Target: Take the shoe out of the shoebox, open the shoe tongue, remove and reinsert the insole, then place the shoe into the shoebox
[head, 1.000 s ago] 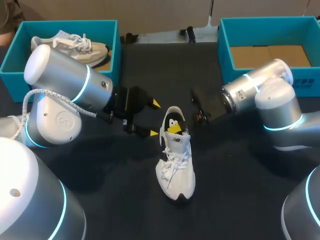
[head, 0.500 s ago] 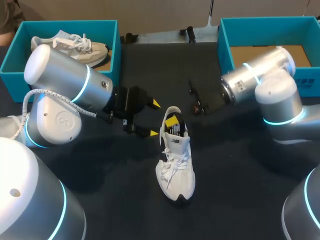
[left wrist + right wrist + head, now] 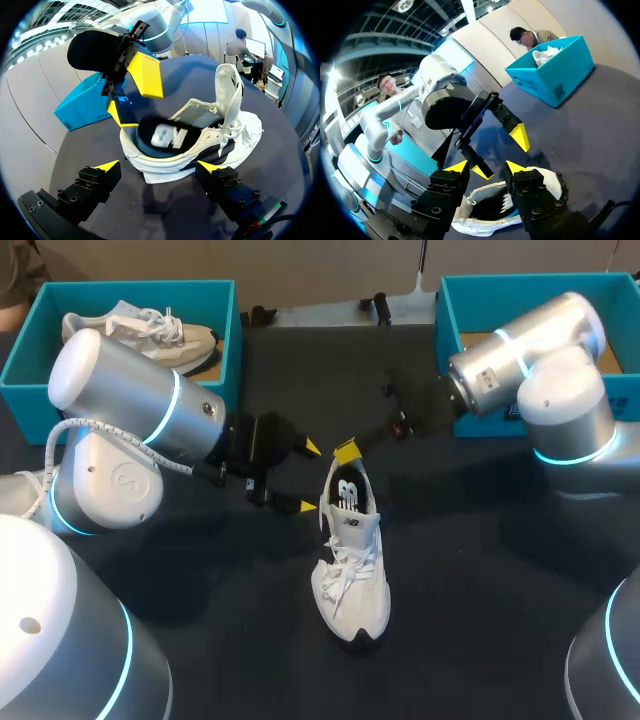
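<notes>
At the far left corner of the bench [image 3: 480,570] a blue left box [image 3: 120,285] holds a beige shoe [image 3: 150,335]. In front of it the left arm [image 3: 120,410] lies low across the bench, and its left tool [image 3: 310,477] has its yellow tips spread wide just beside the heel of the white shoe [image 3: 352,560], touching nothing. The shoe stands on its sole mid-bench, toe toward the near edge, tongue [image 3: 229,95] lifted upright and the dark insole [image 3: 348,492] lying inside (its white mark shows). Just past the heel hangs the right tool [image 3: 347,452], fingers parted with nothing between them; one tip sits close to the heel collar. The right arm [image 3: 540,370] crosses the front wall of the right box [image 3: 530,280], hiding part of its cardboard floor [image 3: 530,350].
</notes>
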Robot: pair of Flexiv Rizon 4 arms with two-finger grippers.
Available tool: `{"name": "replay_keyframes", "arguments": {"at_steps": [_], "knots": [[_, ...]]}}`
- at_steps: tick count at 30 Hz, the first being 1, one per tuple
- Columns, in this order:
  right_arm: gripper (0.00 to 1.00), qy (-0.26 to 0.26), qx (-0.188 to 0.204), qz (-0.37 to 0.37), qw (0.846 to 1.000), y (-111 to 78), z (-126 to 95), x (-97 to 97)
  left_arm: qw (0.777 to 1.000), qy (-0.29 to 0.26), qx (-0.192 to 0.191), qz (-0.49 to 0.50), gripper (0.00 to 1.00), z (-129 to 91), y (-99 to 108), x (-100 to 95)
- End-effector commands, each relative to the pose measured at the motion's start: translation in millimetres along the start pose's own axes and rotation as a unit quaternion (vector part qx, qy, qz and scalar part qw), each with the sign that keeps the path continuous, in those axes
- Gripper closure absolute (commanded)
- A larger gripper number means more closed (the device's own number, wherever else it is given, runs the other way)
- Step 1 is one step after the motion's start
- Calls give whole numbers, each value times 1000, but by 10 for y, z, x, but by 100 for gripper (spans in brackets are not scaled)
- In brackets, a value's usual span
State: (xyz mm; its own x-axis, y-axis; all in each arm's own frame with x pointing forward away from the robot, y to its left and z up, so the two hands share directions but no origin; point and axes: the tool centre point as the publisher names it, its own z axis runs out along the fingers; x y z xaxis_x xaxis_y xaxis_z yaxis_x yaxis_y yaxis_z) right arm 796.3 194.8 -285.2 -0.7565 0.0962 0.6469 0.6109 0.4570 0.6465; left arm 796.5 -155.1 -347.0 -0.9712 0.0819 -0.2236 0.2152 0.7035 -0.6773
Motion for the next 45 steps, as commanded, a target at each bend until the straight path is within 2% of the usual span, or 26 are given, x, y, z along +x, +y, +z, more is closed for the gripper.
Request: {"name": "replay_keyframes", "arguments": {"at_steps": [1, 5, 13, 19, 24, 26, 27, 29, 36, 41, 45], "knots": [[54, -23, 2, -6, 1000, 43, -205, 175, 1000, -1, -2, 0, 0, 2, -6, 8], [55, -28, -3, -7, 1000, 39, -234, 223, 1000, -1, -2, 0, 0, 2, -6, 8], [58, -49, -47, 12, 998, -132, -175, 333, 1000, -1, -2, 0, 0, 2, -6, 8], [69, -101, -40, 46, 993, -220, -357, 384, 1000, -1, -2, 0, 0, 2, -6, 8], [75, -130, -41, 51, 989, -191, -468, 425, 1000, -1, -2, 0, 0, 2, -6, 8], [84, -136, -41, 51, 989, -174, -488, 436, 1000, -1, -2, 0, 0, 2, -6, 8], [95, -139, -38, 54, 988, -170, -494, 439, 1000, -1, -2, 0, 0, 2, -6, 8], [100, -143, -39, 56, 987, -162, -501, 445, 1000, -1, -2, 0, 0, 2, -6, 8], [100, -177, -28, 76, 981, -118, -550, 530, 1000, -1, -2, 0, 0, 2, -6, 8], [100, -196, -42, 87, 976, -124, -555, 565, 1000, -1, -2, 0, 0, 2, -6, 8], [100, -209, -22, 121, 970, -122, -555, 575, 1000, -1, -2, 0, 0, 2, -6, 8]]}}
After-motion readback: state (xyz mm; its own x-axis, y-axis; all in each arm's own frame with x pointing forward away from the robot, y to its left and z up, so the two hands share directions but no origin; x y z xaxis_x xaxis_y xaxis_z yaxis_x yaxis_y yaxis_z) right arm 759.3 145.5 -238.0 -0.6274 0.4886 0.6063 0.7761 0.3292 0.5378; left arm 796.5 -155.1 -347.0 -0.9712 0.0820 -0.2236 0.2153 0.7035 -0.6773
